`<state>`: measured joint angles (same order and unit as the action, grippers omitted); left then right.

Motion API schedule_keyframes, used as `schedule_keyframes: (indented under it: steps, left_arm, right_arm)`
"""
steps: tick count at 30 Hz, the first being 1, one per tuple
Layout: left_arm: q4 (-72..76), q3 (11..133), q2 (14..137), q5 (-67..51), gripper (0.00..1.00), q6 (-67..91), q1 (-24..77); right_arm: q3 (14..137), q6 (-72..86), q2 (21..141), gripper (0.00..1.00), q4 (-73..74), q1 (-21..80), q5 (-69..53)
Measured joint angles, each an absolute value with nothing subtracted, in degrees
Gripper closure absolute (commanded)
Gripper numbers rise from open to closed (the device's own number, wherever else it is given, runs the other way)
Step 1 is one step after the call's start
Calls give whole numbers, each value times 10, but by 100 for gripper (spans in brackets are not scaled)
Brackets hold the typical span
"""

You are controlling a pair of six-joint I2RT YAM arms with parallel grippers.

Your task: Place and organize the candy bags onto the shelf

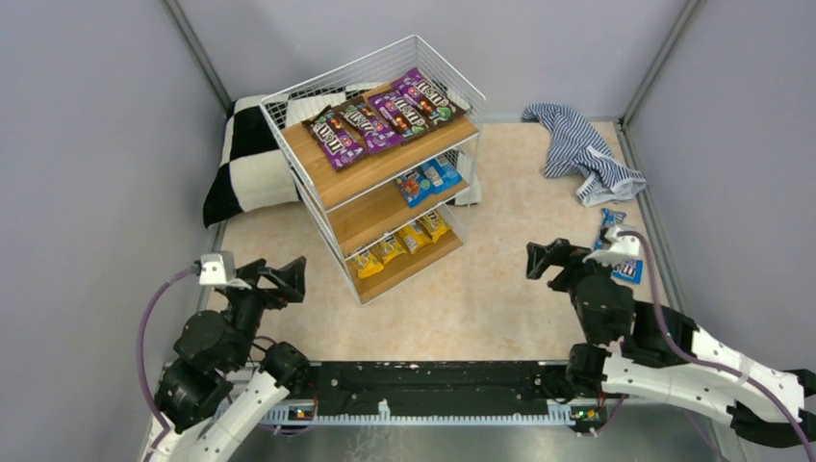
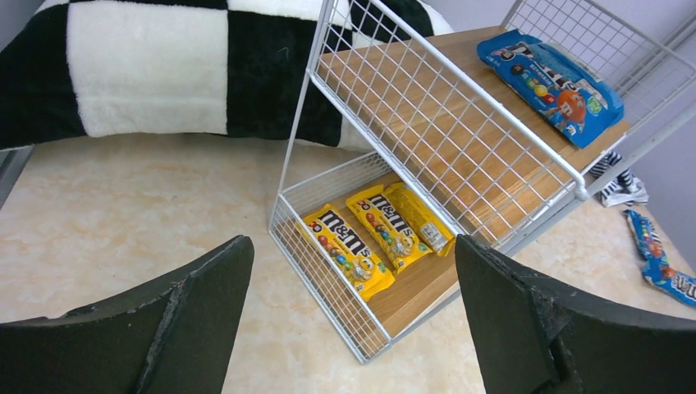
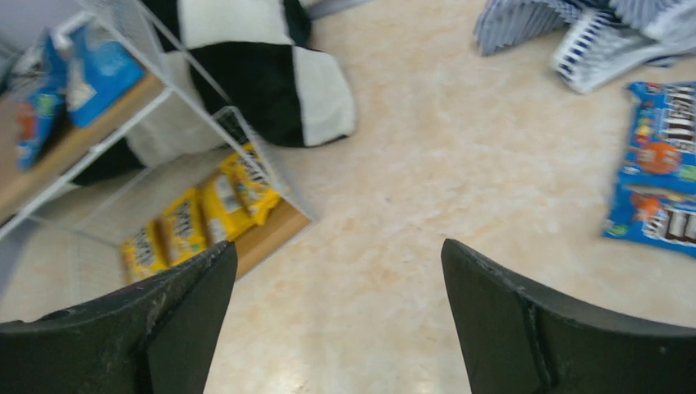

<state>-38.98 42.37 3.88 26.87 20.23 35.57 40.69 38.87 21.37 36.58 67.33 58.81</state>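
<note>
The shelf (image 1: 318, 207) stands at the back centre, white wire with three wooden boards. Several purple candy bags (image 1: 380, 117) lie on its top board, two blue ones (image 1: 428, 180) on the middle board, four yellow ones (image 1: 399, 245) on the bottom board, which the left wrist view (image 2: 373, 234) also shows. Two blue candy bags (image 1: 616, 248) lie on the table at the right, partly behind my right wrist, seen in the right wrist view (image 3: 661, 176). My left gripper (image 1: 289, 279) is open and empty, left of the shelf. My right gripper (image 1: 544, 260) is open and empty, left of the loose blue bags.
A black-and-white checkered cushion (image 1: 245, 159) lies behind and left of the shelf. A blue-white striped cloth (image 1: 582, 154) lies at the back right. Grey walls close in the table on three sides.
</note>
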Motion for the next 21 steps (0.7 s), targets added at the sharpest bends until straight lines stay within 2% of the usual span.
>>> schedule_keyframes:
  steps: [3, 5, 7, 10, 13, 21]
  left_arm:
    - [-387, 422, 43, 275, 1, 197, 357]
    - [-385, 422, 43, 280, 1, 195, 357]
    - [-384, 422, 43, 282, 1, 195, 357]
    - [-381, 420, 43, 285, 2, 194, 357]
    - [-381, 418, 43, 287, 2, 195, 357]
    - [-376, 416, 37, 291, 2, 193, 357]
  right_arm:
    - [430, 402, 302, 1, 403, 662, 631]
    - [438, 396, 370, 1, 404, 617, 624]
    - [427, 366, 419, 1, 369, 492, 550]
    - [395, 355, 477, 1, 324, 245, 411]
    - [387, 355, 542, 1, 316, 108, 333]
    - [490, 316, 772, 1, 320, 72, 336]
